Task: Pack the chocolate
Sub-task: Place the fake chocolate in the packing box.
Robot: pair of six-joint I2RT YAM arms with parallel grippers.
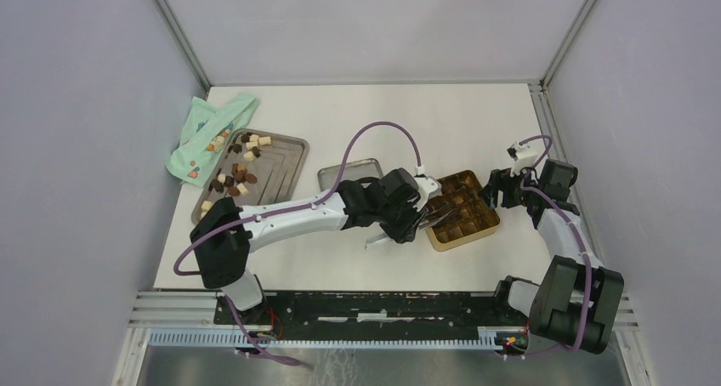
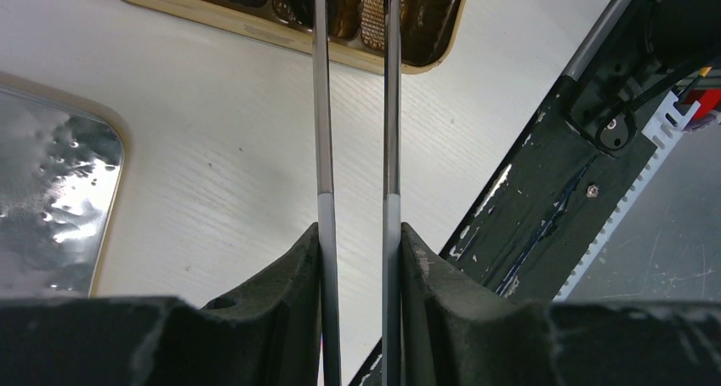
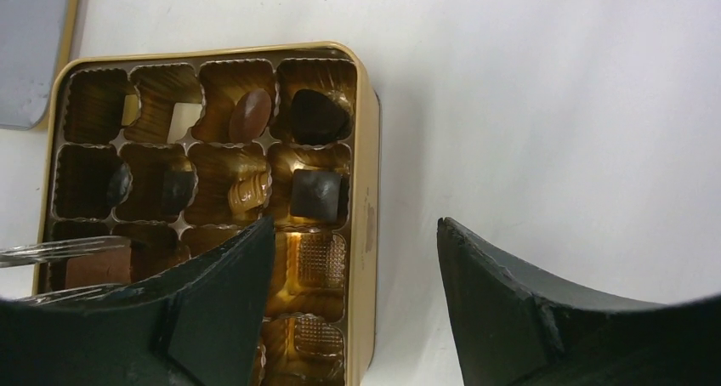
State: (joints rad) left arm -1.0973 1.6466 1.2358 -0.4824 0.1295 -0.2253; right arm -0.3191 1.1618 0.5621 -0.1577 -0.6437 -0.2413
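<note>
Loose chocolate (image 1: pixel 238 169) in dark, mid-brown and cream chunks lies on a metal tray (image 1: pixel 289 169) at the left. The gold tin (image 1: pixel 463 207) stands right of centre. My left gripper (image 1: pixel 414 218) is shut on long metal tweezers (image 2: pixel 323 105), which reach over the tin's left side. In the right wrist view their tips (image 3: pixel 59 250) hold a mid-brown chunk (image 3: pixel 95 267) over a left compartment. Several compartments hold pieces, such as an oval one (image 3: pixel 250 114) and a dark square (image 3: pixel 316 192). My right gripper (image 3: pixel 357 224) is open, straddling the tin's right wall (image 3: pixel 367 148).
A silver lid (image 1: pixel 349 175) lies flat between the tray and the tin, under my left arm. A green cloth bag (image 1: pixel 208 135) lies at the tray's far left corner. Aluminium frame rails run along the table's edges.
</note>
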